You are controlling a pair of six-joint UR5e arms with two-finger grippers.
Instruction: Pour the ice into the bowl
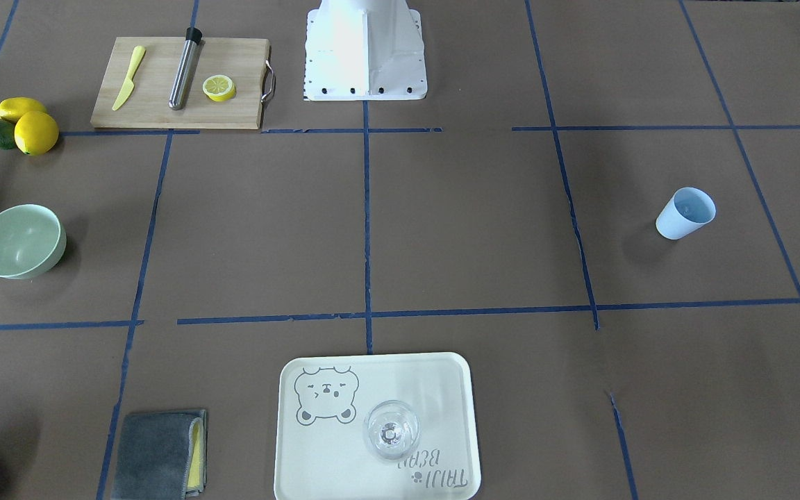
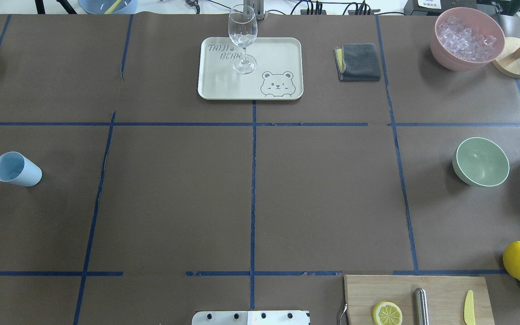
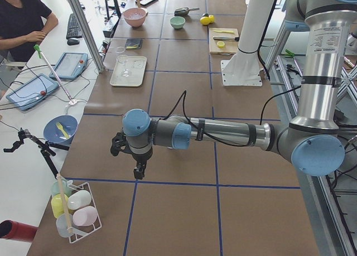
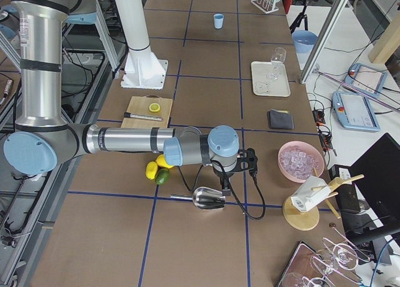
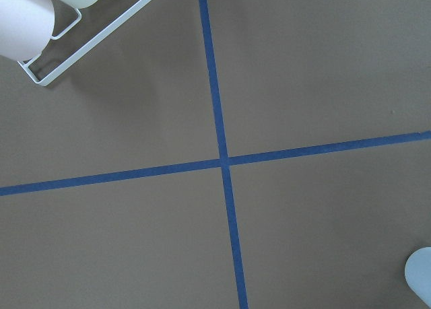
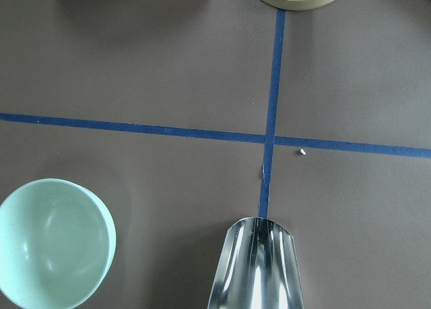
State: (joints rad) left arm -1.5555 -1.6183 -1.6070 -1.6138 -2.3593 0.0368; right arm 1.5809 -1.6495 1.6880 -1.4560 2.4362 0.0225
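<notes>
Right wrist-mounted, bowl (image 6: 54, 245) cut off btm-left, scoop (image 6: 256, 265) partly cropped.

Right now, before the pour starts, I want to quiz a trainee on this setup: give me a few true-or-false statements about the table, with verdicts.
1. The mint-green bowl is empty. True.
2. The pink bowl holds ice cubes. True.
3. The wine glass stands on the wooden cutting board. False: it stands on the bear tray.
4. The light blue cup sits right beside the mint-green bowl. False: they are at opposite ends of the table.
</notes>
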